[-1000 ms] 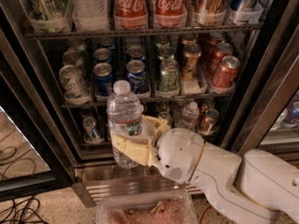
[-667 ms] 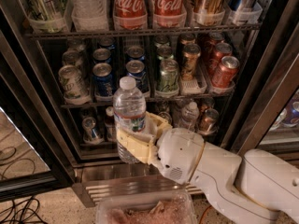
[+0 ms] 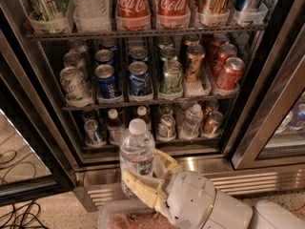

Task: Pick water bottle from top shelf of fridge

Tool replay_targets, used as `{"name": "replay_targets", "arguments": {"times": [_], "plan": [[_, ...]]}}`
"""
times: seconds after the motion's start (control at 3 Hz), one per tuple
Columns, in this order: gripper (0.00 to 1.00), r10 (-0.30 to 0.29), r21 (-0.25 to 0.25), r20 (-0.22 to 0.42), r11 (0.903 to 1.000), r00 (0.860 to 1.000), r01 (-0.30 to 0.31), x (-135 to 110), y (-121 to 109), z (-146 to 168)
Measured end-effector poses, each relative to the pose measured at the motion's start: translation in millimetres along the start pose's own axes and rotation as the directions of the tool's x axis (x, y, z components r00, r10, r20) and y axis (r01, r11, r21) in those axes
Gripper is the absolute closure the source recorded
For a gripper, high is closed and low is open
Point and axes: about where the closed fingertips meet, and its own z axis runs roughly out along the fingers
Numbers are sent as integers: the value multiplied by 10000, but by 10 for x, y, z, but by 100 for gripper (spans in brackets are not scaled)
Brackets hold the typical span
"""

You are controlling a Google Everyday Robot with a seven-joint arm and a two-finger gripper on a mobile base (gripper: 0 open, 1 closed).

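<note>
The fridge (image 3: 259,123) is open in front, with a shiny steel post on its right and a dark door edge (image 3: 33,128) slanting down on the left. There is free room between those two edges. The water bottle (image 3: 137,152) is there, outside the fridge, low down in front of the bottom rack. It is well below the top shelf (image 3: 143,32), where red Coca-Cola bottles (image 3: 132,6) stand in clear bins. Rows of cans (image 3: 107,80) fill the rack under that. Nothing touches the bottle on its left side or above its cap. Just under the pincer is a clear tub (image 3: 114,216) with something pink in it.

The pincer (image 3: 142,171) is closed around the lower half of the water bottle, one pale yellow finger (image 3: 140,187) across the front and the other behind on the right. The bottle stands almost straight up. It is clear and ribbed, with a white cap and a white label with a red edge
</note>
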Motion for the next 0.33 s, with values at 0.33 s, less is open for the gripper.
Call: {"name": "replay_targets", "arguments": {"times": [0.33], "plan": [[100,0,0,0,10000,10000,0,0,0,0]]}}
